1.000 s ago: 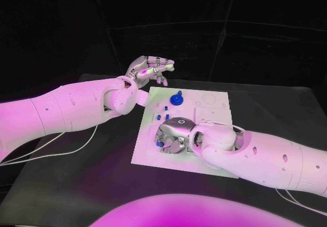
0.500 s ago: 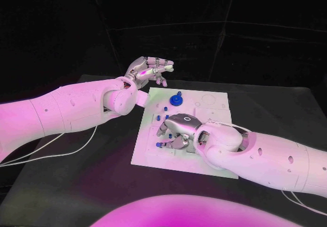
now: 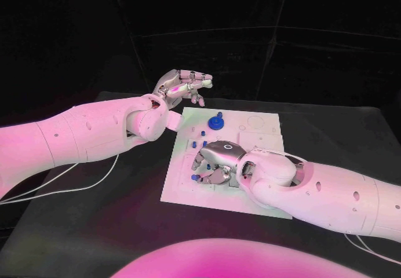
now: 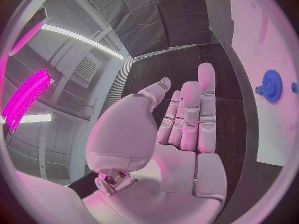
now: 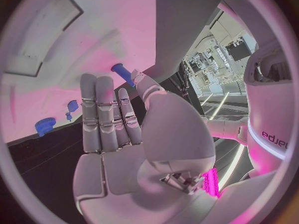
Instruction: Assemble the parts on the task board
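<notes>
Pinching a blue peg (image 5: 122,73) over the board (image 3: 259,200), my right hand (image 3: 215,168) risks dropping it; left hand (image 3: 182,86) hangs open, fingers (image 4: 190,114) empty.

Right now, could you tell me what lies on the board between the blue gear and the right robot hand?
In the head view, small blue pegs stand on the task board between the blue gear and the right robot hand.

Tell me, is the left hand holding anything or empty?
Empty. The silver left hand hangs above the table beyond the white task board, fingers extended side by side, nothing between them.
</notes>
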